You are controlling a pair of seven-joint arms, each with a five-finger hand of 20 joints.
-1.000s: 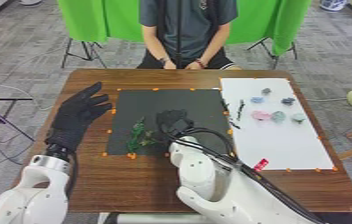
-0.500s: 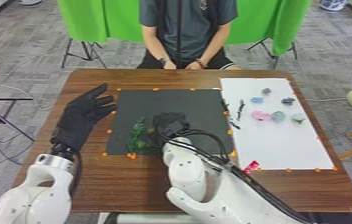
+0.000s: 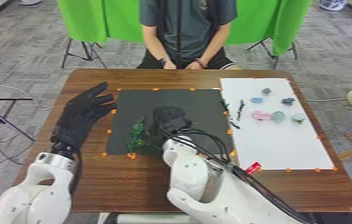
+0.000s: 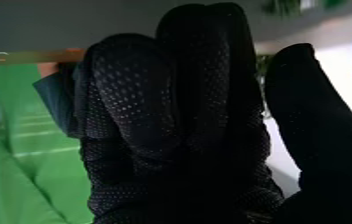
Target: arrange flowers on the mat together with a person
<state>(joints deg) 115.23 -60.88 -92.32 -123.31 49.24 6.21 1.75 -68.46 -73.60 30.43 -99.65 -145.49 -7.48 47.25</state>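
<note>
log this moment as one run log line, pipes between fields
right hand closed over dark mat | green sprig on mat, left of right hand | left hand by mat's left edge | pink flower on white sheet

We see green leaves (image 3: 138, 135) on the black mat (image 3: 135, 102); thin dark stems (image 3: 240, 109) and little flowers (image 3: 278, 116), one pink, lie on white paper (image 3: 283, 147).

Obstacle beside right hand (image 3: 169, 116): sprig (image 3: 138, 134)

The head view is looking forward and down over the worktop (image 3: 119, 187), cloth (image 3: 97, 22) along its top; the wrist view, close along the right hand (image 3: 169, 117), is sharing that cloth.
</note>
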